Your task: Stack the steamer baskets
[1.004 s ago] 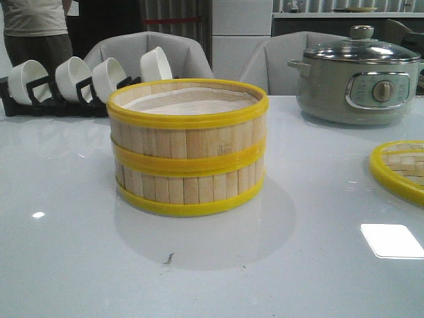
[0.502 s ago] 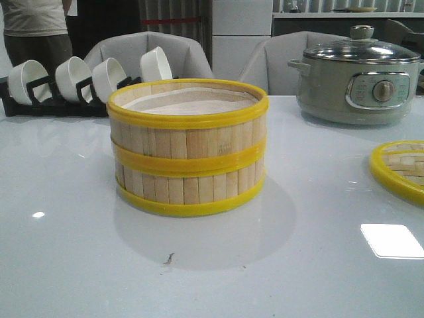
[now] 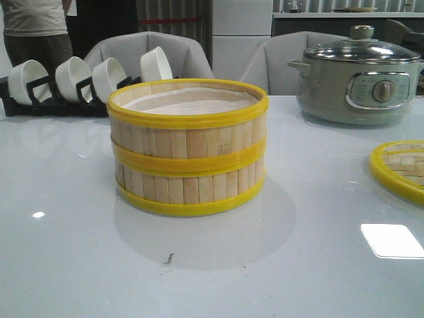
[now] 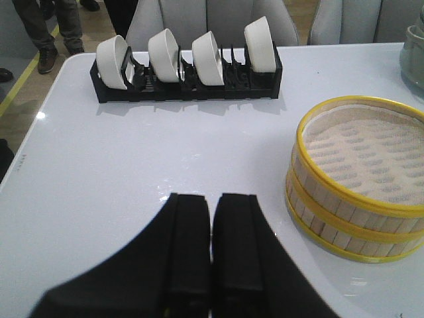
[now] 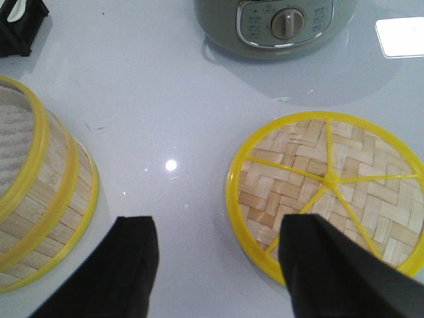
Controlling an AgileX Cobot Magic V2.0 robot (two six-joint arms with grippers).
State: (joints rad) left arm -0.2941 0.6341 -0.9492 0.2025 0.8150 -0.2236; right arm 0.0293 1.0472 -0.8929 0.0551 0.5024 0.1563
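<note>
1. Two round pale-slat bamboo steamer baskets with yellow rims sit stacked mid-table on the glossy white table.
2. Left gripper is closed, empty.
3. Right gripper gapes wide above the flat woven-bamboo lid.

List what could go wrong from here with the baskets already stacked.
1. The right gripper hangs open between the steamer baskets and the woven lid; a careless sweep could clip either one.
2. The top basket simply rests on the lower one, so a sideways nudge might shift it off line.
3. The left gripper is shut close beside the stack; a careless swing toward it could bump the stack, or farther off the bowl rack.
</note>
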